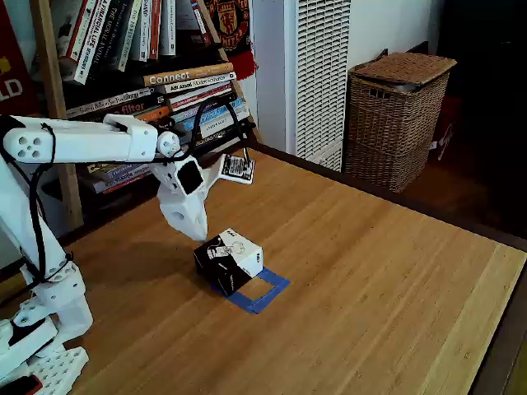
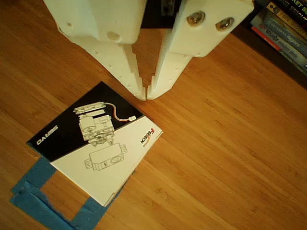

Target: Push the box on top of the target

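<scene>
Fixed view: the white plastic hand (image 1: 200, 236) — its tapered fingers pressed together, clenched on nothing — is just short of the box (image 1: 229, 260), a glossy black-and-white cube on the grained wooden bench (image 1: 370, 271), partly overlapping the target (image 1: 265, 291) — a blue tape square.

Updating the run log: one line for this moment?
gripper: shut, behind box | box: partly over target | target: part uncovered | stage: push unfinished

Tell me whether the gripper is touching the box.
No. In the other view the shut fingertips of the gripper stop just short of the box top's edge, with a strip of bare table between; the fixed view doesn't settle it.
</scene>
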